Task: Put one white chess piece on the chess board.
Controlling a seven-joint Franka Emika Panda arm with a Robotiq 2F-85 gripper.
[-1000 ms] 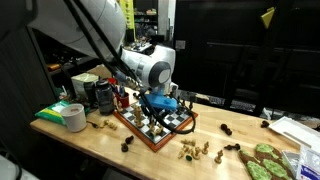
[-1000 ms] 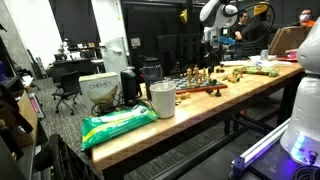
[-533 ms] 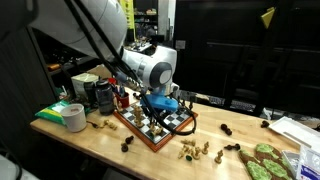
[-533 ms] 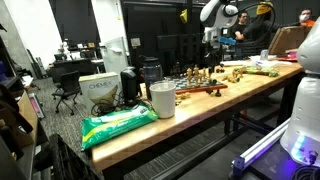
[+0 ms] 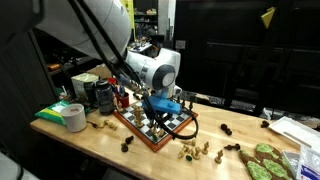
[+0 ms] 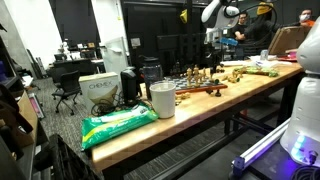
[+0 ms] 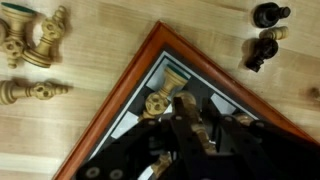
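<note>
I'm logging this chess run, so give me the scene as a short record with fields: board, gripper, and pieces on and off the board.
board: chess board, reddish frame, on the wooden table
gripper: gripper low over the board's corner; open or shut unclear
piece at gripper: white piece inside the frame, at the fingertips
off board, light: light pieces lying on the table
off board, dark: black pieces beside the frame
</note>
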